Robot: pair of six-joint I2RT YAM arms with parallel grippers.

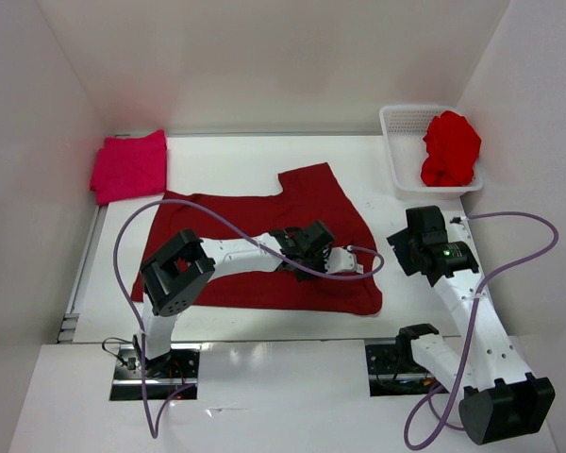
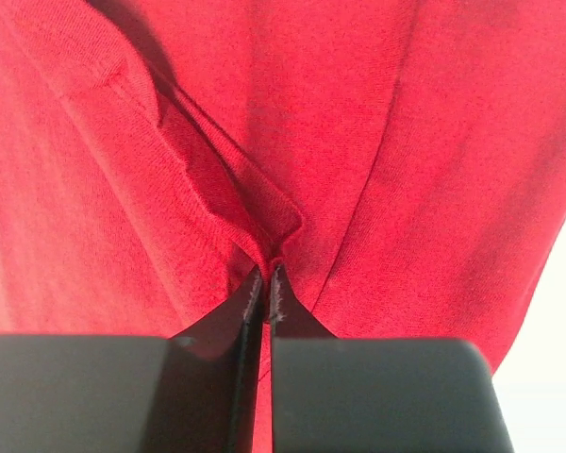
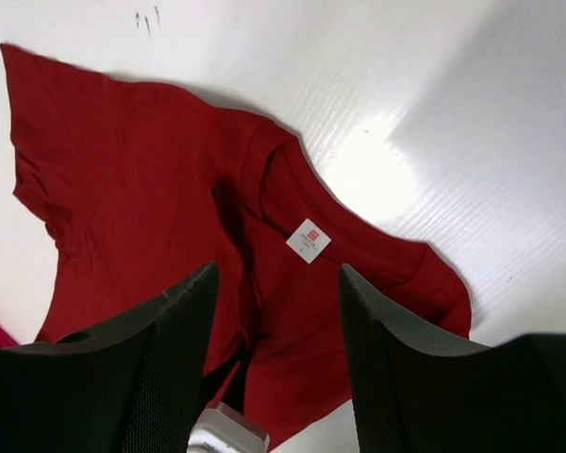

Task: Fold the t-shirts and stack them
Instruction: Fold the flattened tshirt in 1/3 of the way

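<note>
Two grippers noted over the white table [image 1: 226, 162], nearest first. Found left gripper [image 2: 267, 283] pressed together, pinching a raised fold of the maroon shirt [image 2: 434, 142]. Caught that only from left wrist, along with fine knit weave and a doubled seam beside the fingertips. Found right gripper [image 3: 275, 311] spread apart, holding nothing, hovering just off the shirt's right edge. Picked out from right wrist alone a small white tag [image 3: 307, 240] inside the collar. From overhead, saw that shirt lying flat mid-table, roughly rectangular, one flap jutting toward the far side, bare smooth tabletop all round it. Farther back, logged a pink shirt [image 1: 129, 165] folded square at far left by the wall, and a bright red shirt [image 1: 451, 148] bunched in a white mesh basket [image 1: 406, 115] at far right.
</note>
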